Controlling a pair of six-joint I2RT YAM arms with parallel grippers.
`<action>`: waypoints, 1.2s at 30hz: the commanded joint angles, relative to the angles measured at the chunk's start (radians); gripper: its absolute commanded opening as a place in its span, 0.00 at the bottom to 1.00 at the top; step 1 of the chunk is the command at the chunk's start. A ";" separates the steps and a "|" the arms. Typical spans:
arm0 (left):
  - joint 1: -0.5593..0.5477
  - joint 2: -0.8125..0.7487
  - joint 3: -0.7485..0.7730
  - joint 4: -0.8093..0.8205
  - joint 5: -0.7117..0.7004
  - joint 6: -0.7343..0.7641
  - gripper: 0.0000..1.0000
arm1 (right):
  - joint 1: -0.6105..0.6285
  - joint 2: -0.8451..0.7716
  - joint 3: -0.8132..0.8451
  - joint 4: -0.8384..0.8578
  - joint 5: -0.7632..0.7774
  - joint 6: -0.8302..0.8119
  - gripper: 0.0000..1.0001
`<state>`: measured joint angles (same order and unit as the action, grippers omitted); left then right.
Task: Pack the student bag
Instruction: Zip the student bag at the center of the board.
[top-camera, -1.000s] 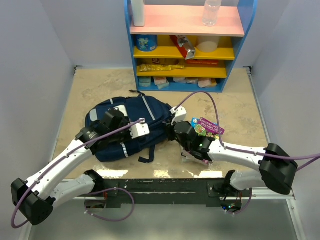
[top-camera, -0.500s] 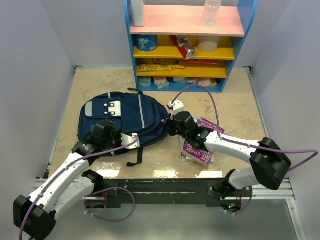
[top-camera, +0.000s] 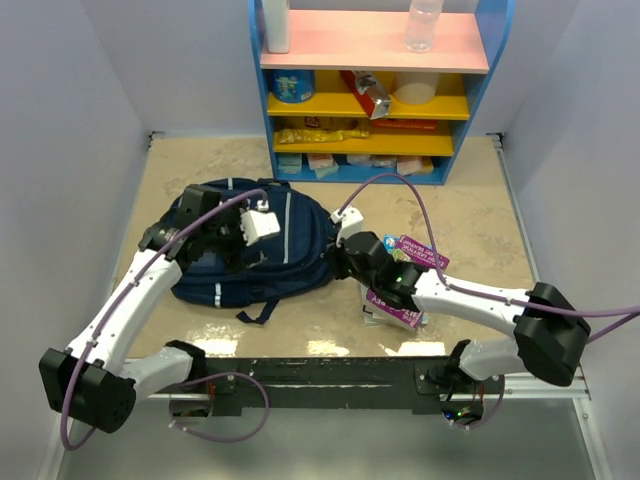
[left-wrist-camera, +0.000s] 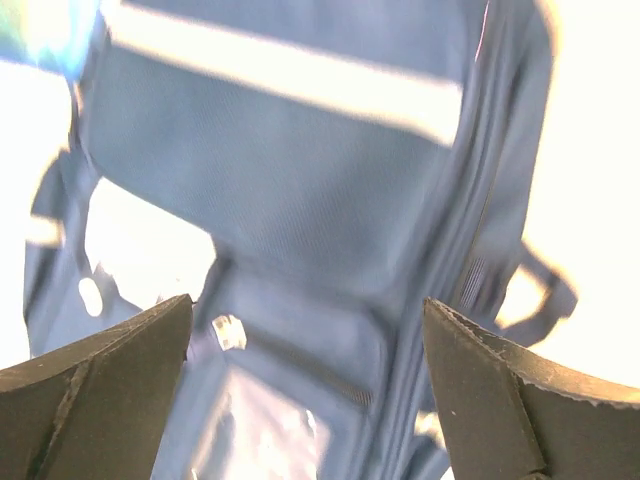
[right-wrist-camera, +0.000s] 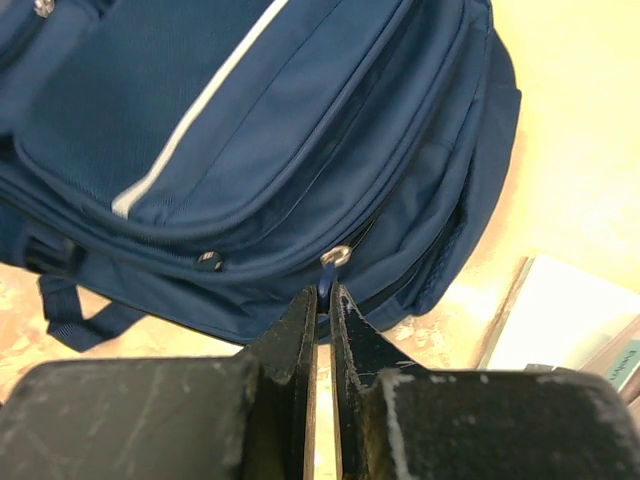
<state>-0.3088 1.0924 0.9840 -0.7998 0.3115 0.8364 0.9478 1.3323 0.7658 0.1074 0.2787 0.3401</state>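
Left pincer (left-wrist-camera: 308, 385) just let go, jaws now wide apart above the large navy blue fabric backpack (top-camera: 295, 255). Right pincer (right-wrist-camera: 322, 310) is clamped on its zipper pull (right-wrist-camera: 323, 288); unzipping likely next.

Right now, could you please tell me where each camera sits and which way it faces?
Top external: above and behind the bases, looking down on table and bag; left arm and right arm show.
Left wrist: on its arm, looking down at the bag; the open left hand frames it.
Right wrist: on its arm, facing the bag's side; right hand shut on the zip pull.
Shared: all see the bag.
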 joint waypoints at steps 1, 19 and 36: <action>-0.135 0.026 0.065 0.034 0.216 -0.192 1.00 | 0.014 -0.031 0.004 0.031 0.014 0.043 0.00; -0.312 0.193 -0.077 0.353 0.098 -0.218 1.00 | 0.014 -0.073 -0.026 0.018 0.020 0.097 0.00; -0.451 0.193 -0.205 0.551 -0.295 -0.221 0.58 | 0.014 -0.076 -0.026 0.000 -0.027 0.148 0.00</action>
<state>-0.7578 1.2961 0.7826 -0.2916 0.0807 0.6006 0.9554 1.2907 0.7284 0.0669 0.2821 0.4557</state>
